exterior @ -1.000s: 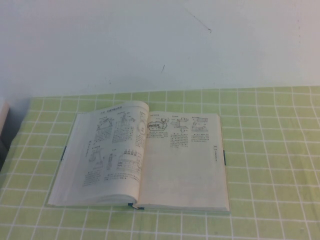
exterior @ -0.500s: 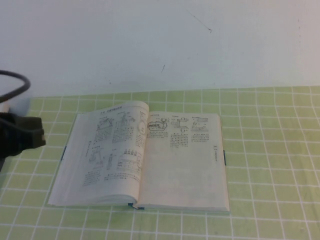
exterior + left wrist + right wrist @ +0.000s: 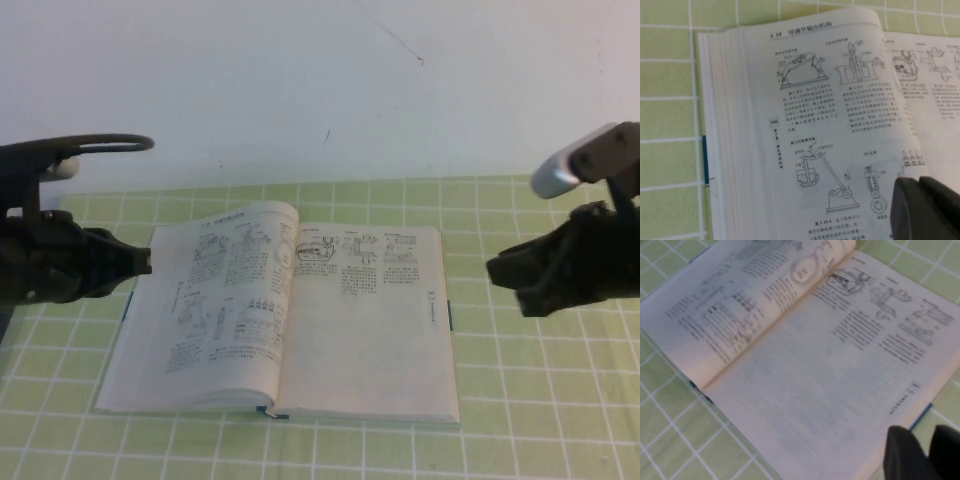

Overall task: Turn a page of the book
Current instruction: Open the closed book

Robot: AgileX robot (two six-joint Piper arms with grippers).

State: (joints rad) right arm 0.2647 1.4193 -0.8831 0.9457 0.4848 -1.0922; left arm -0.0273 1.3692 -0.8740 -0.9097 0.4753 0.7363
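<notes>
A green checked cloth (image 3: pixel 540 400) covers the desk in front of a plain white wall (image 3: pixel 320 80), and nothing lies between either arm and the book (image 3: pixel 290 310), which rests open and flat at the middle of the cloth. The page (image 3: pixel 365 320), with small diagrams along its far edge and blank paper below, lies flat on the book's right side. The left gripper (image 3: pixel 140 262) hangs just beside the book's left edge, near its far corner; its fingers are together. The right gripper (image 3: pixel 500 270) hovers off the book's right edge, apart from the page, with its two dark fingers (image 3: pixel 905 455) showing a narrow gap between them and holding nothing. A second ago neither arm was in view; both have since come in from the sides, while the book has not moved.
</notes>
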